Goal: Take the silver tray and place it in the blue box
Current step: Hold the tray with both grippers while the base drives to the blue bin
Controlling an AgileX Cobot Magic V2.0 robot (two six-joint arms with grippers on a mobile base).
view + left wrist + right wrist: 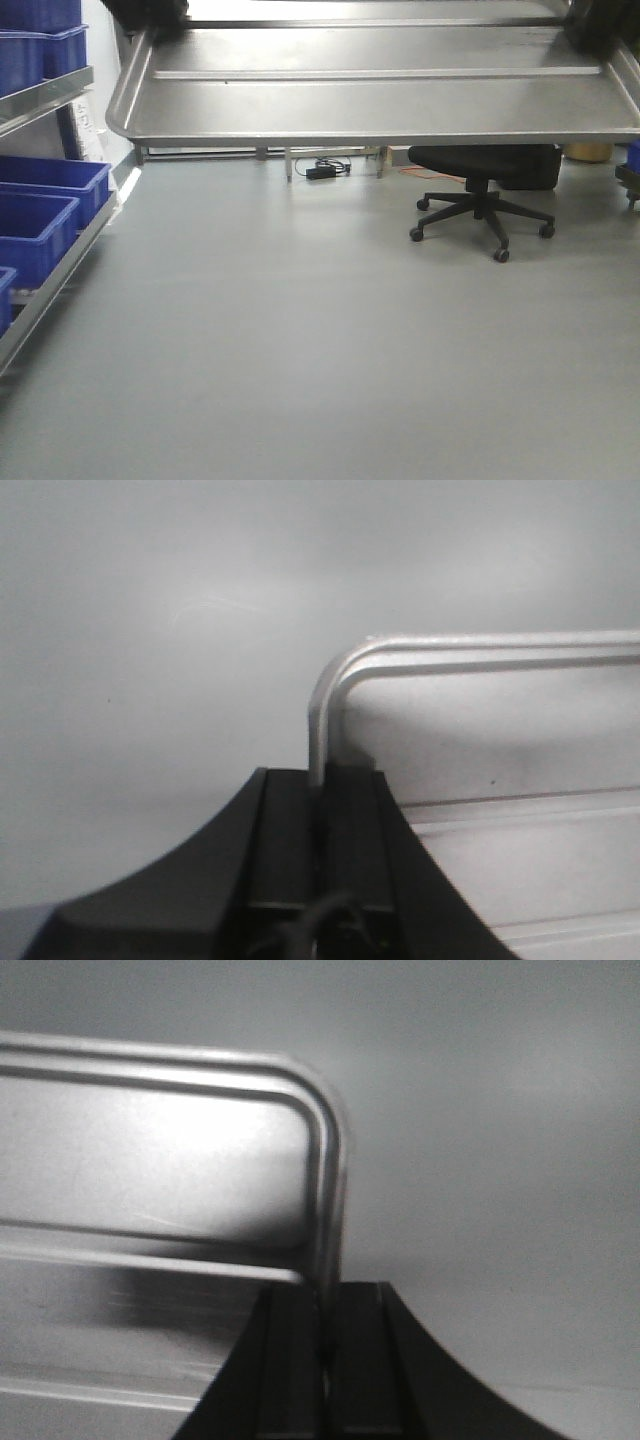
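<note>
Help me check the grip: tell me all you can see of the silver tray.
The silver tray is shiny metal, shallow, with rounded corners, a rolled rim and raised lengthwise ribs. It hangs roughly level above the floor, across the front view's top. The left gripper and right gripper each pinch its rim near a corner.

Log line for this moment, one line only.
phase: carry | silver tray: held above floor | left gripper: shut on rim | right gripper: shut on opposite rim | blue boxes: in view on left shelves

My front view is evenly lit and fairly sharp, with glare blown white along the far edge of the silver tray [380,100]. Both wrist views reach me dimmer and soft, the black jaws out of focus.
</note>
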